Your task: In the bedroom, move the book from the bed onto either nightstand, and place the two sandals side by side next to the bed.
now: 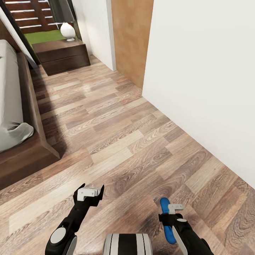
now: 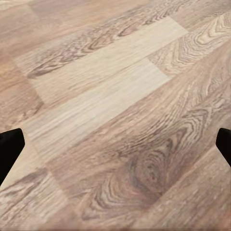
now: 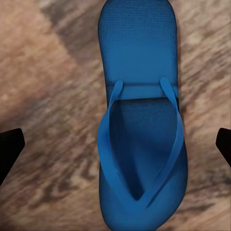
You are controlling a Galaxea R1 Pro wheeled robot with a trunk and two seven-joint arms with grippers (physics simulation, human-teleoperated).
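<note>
A blue sandal [image 3: 139,120] lies on the wood-plank floor, straps up, directly under my right gripper [image 3: 115,149]. That gripper is open, its black fingertips [image 3: 9,151] standing wide on either side of the sandal without touching it. In the head view the sandal [image 1: 165,209] pokes out beside the right gripper [image 1: 170,214] near the bottom edge. My left gripper [image 1: 91,190] hangs open over bare floor with nothing between its fingers. The bed [image 1: 30,106] runs along the left, with an off-white mattress on a dark wooden base. The book is out of view.
A long low dark-brown nightstand with a white-based lamp [image 1: 67,31] stands at the far end, below a window. A white wall [image 1: 202,71] closes the right side, with a brown panel [image 1: 131,39] further back. Wood floor [image 1: 113,131] stretches between bed and wall.
</note>
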